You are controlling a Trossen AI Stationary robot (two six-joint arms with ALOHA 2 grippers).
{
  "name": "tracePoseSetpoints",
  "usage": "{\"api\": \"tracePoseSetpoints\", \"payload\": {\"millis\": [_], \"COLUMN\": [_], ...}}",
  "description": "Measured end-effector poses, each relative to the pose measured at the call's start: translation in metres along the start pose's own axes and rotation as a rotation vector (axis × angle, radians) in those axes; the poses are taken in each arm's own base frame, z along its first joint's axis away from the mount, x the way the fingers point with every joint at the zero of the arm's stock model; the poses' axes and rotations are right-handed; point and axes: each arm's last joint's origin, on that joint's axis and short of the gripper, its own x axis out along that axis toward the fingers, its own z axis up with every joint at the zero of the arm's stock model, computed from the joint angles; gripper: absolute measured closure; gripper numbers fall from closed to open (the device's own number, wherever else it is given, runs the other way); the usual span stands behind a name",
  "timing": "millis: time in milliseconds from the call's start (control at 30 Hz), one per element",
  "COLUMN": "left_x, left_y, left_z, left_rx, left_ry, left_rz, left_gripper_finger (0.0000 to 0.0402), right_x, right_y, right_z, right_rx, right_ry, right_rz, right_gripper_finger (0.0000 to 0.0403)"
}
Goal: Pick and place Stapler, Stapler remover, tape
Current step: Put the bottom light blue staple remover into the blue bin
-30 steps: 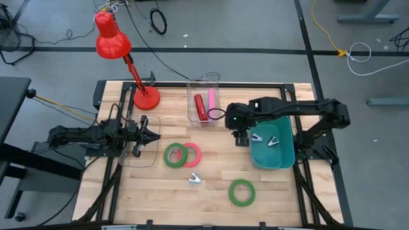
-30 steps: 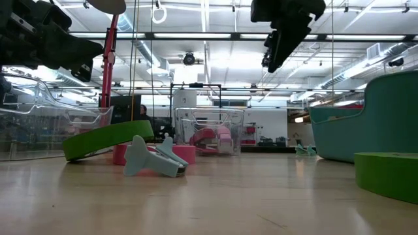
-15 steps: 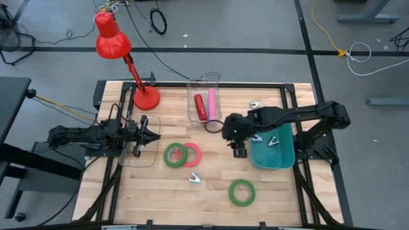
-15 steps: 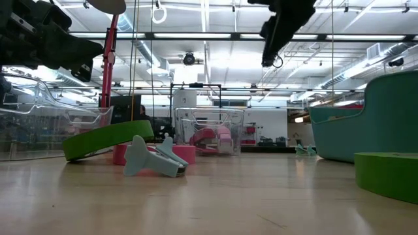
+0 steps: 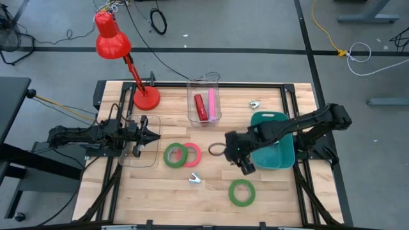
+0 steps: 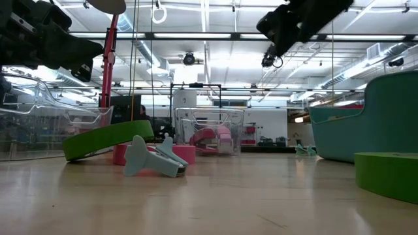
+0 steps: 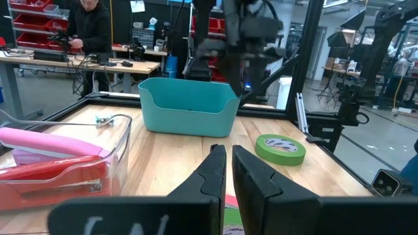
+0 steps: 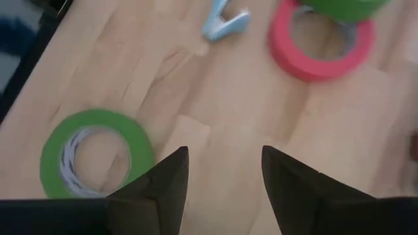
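One green tape ring lies flat near the table's front and also shows in the right wrist view. A second green ring leans with one edge on the pink-red ring. A light blue stapler remover lies on the wood between them. A red and a pink stapler lie in a clear box. My right gripper is open and empty, above the table just far of the front green ring. My left gripper is shut and empty, over a clear tray.
A teal bin stands at the right, partly under my right arm. Another small remover lies at the far right. A red desk lamp stands at the far left. A person shows in the room beyond the table.
My right gripper has gone from the teal bin's left rim toward the table's near edge, nearing the front green tape ring. Nothing on the table has moved.
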Motion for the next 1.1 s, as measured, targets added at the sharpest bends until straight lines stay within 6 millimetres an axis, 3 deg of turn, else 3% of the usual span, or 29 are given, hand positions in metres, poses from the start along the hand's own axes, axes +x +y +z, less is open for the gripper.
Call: {"api": "tracePoseSetpoints", "payload": {"millis": [233,600,800,1100], "left_x": [0.0,0.0,0.0,0.0], "left_y": [0.0,0.0,0.0,0.0], "left_z": [0.0,0.0,0.0,0.0], "left_rx": [0.0,0.0,0.0,0.0], "left_ry": [0.0,0.0,0.0,0.0], "left_rz": [0.0,0.0,0.0,0.0], "left_gripper_finger": [0.0371,0.0371,0.0371,0.0371], "right_x": [0.025,0.063,0.059,0.063], "right_y": [0.02,0.047,0.043,0.008], "right_z": [-0.011,-0.012,0.019,0.064], "right_rx": [-0.074,-0.194,-0.099,0.173], "right_ry": [0.031,0.073,-0.001,-0.086], "right_rz": [-0.012,0.042,0.02,-0.016], "right_gripper_finger": [0.0199,0.0119,0.012,0.0137]}}
